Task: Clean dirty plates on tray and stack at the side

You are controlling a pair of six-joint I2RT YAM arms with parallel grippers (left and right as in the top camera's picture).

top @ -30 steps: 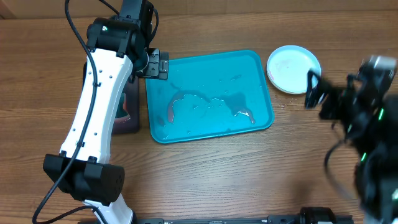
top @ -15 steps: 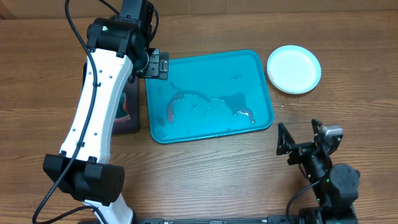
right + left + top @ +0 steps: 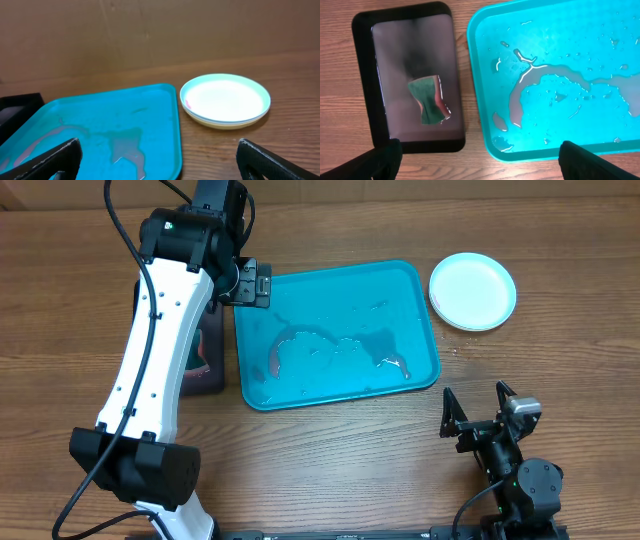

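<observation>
The plates [image 3: 472, 290] are stacked on the table to the right of the tray, pale mint-blue one on top; they also show in the right wrist view [image 3: 225, 100], with a small red spot at the left rim. The turquoise tray [image 3: 335, 335] holds no plates, only water puddles and reddish smears, also seen in the left wrist view [image 3: 560, 75] and the right wrist view [image 3: 100, 135]. My left gripper [image 3: 255, 283] [image 3: 480, 160] is open and empty above the tray's far left corner. My right gripper [image 3: 475, 408] [image 3: 157, 162] is open and empty, low near the front edge.
A black tray [image 3: 207, 376] lies left of the turquoise tray, partly under my left arm. In the left wrist view the black tray [image 3: 362, 75] holds a green and pink sponge [image 3: 427, 97]. Its corner shows in the right wrist view [image 3: 15, 107].
My right arm has drawn back from beside the plate stack to the front of the table and settled there. The left arm, tray and plates have not moved.
</observation>
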